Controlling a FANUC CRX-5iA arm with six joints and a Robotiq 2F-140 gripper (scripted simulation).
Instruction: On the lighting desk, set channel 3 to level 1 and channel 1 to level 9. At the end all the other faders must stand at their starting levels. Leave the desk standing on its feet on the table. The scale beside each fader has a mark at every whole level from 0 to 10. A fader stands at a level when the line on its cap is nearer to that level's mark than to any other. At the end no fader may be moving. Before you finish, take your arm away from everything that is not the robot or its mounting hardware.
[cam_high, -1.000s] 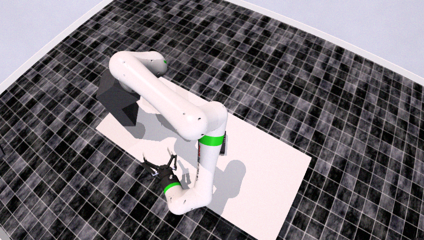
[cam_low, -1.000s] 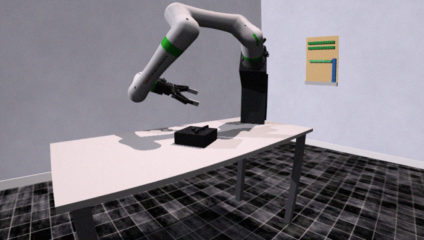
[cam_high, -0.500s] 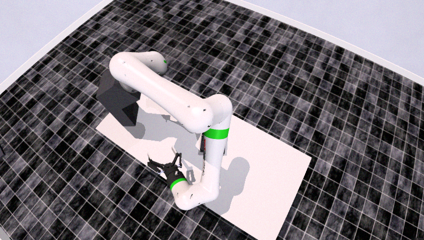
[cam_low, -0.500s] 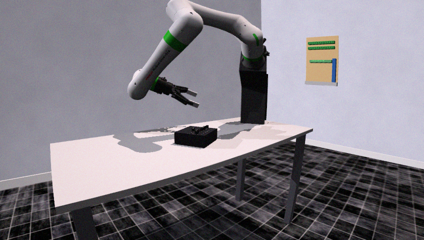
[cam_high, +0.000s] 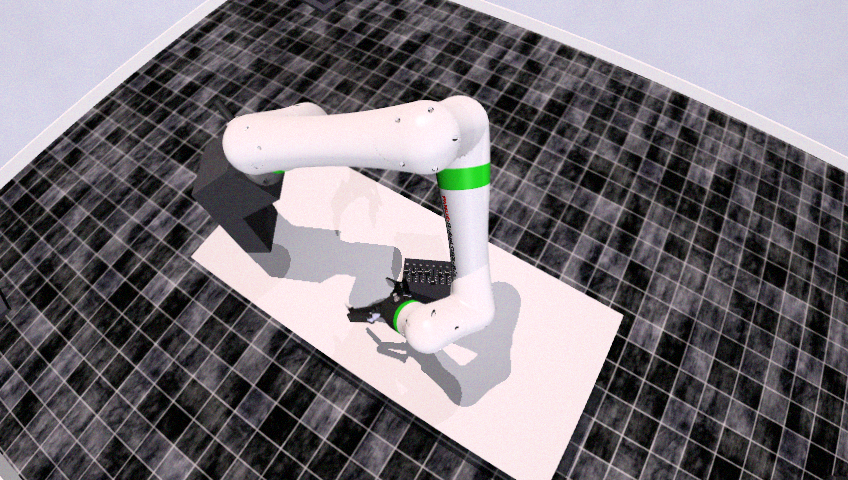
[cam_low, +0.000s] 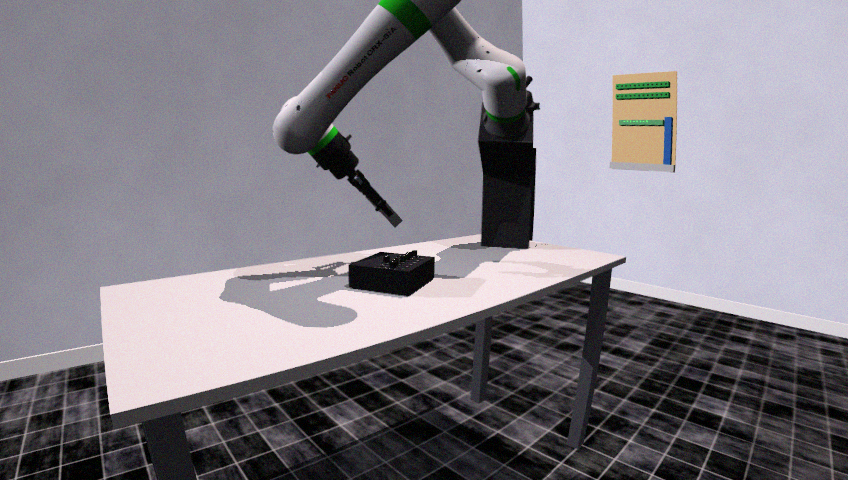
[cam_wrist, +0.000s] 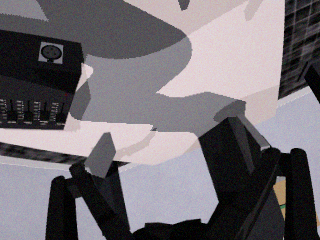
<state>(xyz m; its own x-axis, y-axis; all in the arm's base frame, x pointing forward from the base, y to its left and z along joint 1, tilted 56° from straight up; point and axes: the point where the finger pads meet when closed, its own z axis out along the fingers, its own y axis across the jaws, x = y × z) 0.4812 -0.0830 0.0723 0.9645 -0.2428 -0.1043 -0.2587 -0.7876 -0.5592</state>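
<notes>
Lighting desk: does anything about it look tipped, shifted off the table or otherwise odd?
Nothing stands out. The lighting desk sits flat on the table, well in from its edges. The pincer hangs open above it, touching nothing. The fader positions are too small to read.
</notes>
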